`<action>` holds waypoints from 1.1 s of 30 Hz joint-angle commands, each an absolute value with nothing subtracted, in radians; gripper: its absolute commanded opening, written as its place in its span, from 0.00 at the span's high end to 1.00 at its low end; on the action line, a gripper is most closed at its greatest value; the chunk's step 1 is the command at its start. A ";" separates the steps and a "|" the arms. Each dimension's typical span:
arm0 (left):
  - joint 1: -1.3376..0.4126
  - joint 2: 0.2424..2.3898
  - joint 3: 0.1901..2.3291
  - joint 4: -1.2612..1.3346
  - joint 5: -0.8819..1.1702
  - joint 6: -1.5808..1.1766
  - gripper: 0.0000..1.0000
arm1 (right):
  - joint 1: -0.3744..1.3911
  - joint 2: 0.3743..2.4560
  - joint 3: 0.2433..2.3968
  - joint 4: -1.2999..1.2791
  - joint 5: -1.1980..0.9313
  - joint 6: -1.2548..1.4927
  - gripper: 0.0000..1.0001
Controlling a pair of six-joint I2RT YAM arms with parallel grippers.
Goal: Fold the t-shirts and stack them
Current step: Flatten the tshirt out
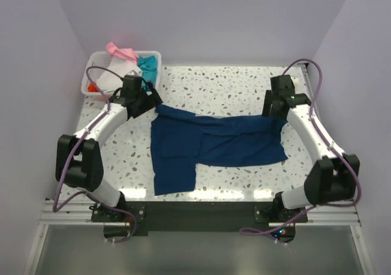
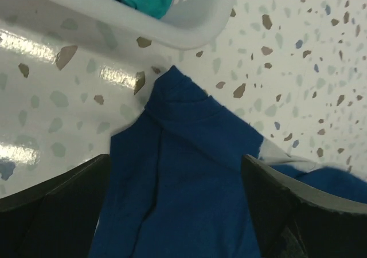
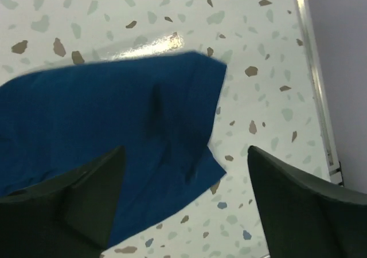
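Navy cloth lies spread across the middle of the speckled table (image 1: 244, 85): the dark blue t-shirt (image 1: 214, 143), one flap reaching toward the near edge. We see the left gripper (image 2: 176, 166) with fingers parted wide over the shirt's far-left corner, clasping nothing, and the right gripper (image 3: 186, 155) parted over the far-right corner. Pink t-shirt (image 1: 119, 51) and teal t-shirt (image 1: 146, 64) sit in the white basket (image 1: 91, 73) at the table's far-left corner
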State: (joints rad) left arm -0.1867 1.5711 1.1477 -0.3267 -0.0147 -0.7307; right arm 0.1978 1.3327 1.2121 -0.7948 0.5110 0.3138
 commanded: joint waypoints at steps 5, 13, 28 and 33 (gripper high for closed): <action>-0.282 1.343 1.158 -0.351 -0.213 -0.687 0.00 | 0.143 1.471 1.321 -0.689 0.301 0.290 0.01; -0.452 1.247 0.865 -0.315 -0.175 -0.762 0.00 | 0.143 1.298 1.028 -0.660 0.216 0.382 0.01; -0.551 1.745 1.043 -0.320 -0.165 -0.762 0.00 | 0.112 1.564 0.920 -0.491 0.043 0.405 0.01; -0.516 1.932 1.202 -0.370 -0.155 -0.746 0.00 | 0.083 1.660 0.998 -0.471 0.034 0.417 0.01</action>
